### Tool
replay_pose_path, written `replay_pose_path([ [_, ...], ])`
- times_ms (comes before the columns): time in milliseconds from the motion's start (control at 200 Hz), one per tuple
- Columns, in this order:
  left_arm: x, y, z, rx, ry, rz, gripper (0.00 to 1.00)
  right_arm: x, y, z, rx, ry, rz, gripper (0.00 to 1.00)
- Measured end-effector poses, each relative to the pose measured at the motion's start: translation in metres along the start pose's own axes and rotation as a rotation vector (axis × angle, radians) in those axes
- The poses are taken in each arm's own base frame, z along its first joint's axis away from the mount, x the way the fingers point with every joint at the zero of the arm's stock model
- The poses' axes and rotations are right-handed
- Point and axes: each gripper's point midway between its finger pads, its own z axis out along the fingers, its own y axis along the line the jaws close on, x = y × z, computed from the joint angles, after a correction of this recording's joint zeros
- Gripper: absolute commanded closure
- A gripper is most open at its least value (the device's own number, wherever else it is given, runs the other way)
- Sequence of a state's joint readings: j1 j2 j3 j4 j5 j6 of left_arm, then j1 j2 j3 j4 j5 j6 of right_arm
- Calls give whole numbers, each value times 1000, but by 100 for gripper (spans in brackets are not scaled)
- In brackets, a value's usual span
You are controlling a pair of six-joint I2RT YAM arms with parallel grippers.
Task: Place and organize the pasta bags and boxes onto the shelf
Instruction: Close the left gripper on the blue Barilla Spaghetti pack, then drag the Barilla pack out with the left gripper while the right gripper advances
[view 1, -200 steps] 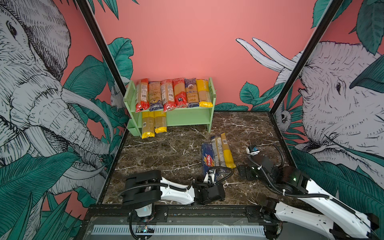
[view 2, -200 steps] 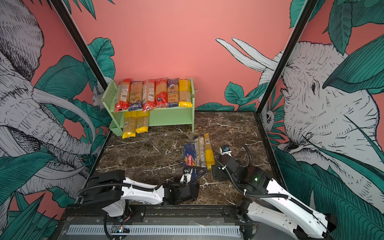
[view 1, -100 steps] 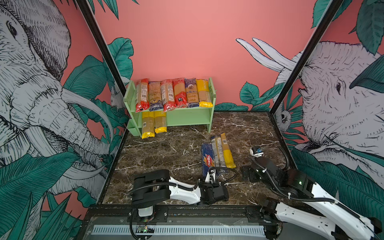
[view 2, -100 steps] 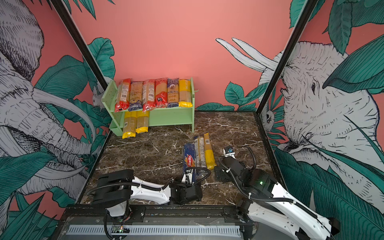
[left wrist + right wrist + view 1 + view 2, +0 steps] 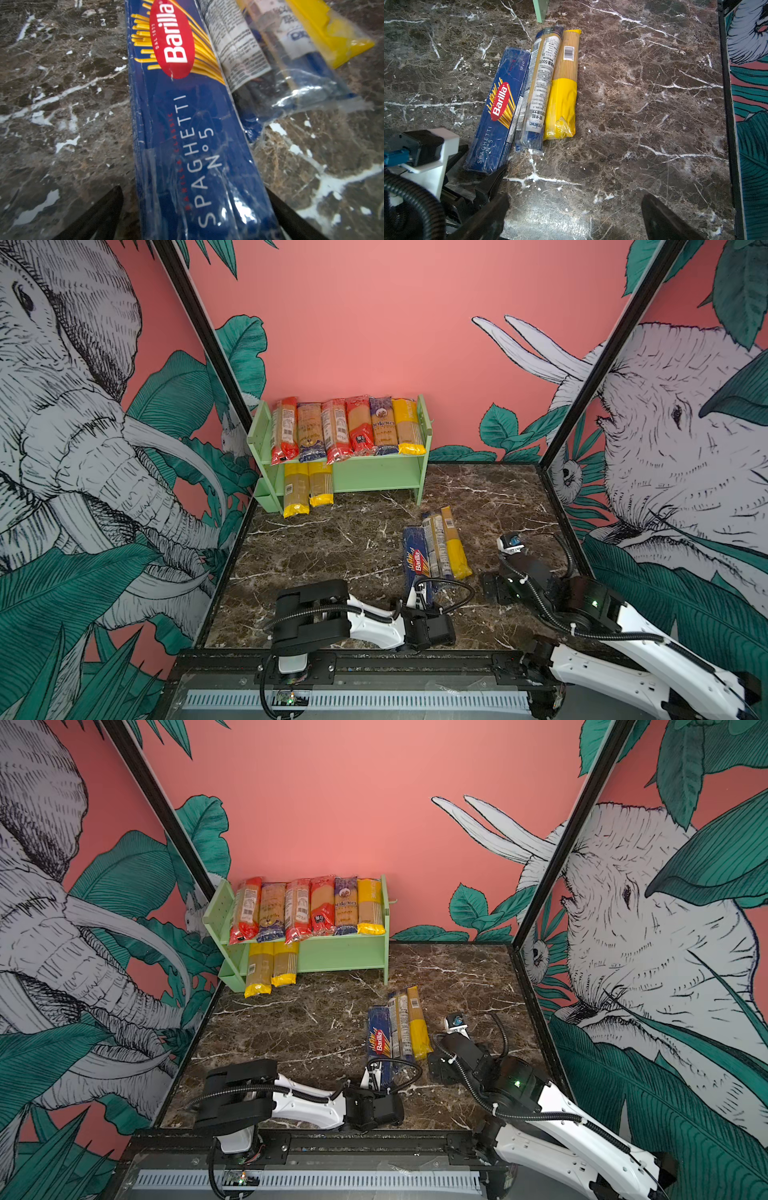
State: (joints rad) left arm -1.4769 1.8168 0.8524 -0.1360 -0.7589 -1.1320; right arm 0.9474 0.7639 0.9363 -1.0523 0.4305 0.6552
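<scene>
— Grippers: left gripper (image 5: 191, 207) first?
— Jaws spread wide, straddling the near end of the Barilla pack (image 5: 187, 124), not clamped on it. Pack lies flat on the marble table (image 5: 332, 556).
— And the right gripper (image 5: 575, 207)?
— Also wide apart, holding nothing, high over bare marble near the packs.
— Neighbours?
— The blue-ended clear pack (image 5: 537, 93) touches the Barilla, and the yellow pack (image 5: 562, 99) touches that one. All three lie side by side.
— Where's the shelf (image 5: 374, 477)?
— Against the back wall (image 5: 374, 323), well apart. There are six packs (image 5: 347, 427) across the top tier, two yellow-ended packs (image 5: 307, 489) on the lower tier, ends sticking out front.
</scene>
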Motion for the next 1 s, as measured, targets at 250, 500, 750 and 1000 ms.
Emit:
replay_pose_path([
  [250, -3, -2, 5, -19, -39, 3, 15, 7, 2, 4, -8, 21, -6, 1],
  [500, -10, -5, 5, -4, -84, -55, 68, 8, 2, 4, -17, 21, -4, 1],
  [750, -11, 8, 1, 9, -100, -107, 95, 5, 6, 1, -32, 26, -2, 1],
  [1000, -8, 53, -10, -45, -98, -107, 100, -4, 12, 0, -42, 25, -7, 1],
])
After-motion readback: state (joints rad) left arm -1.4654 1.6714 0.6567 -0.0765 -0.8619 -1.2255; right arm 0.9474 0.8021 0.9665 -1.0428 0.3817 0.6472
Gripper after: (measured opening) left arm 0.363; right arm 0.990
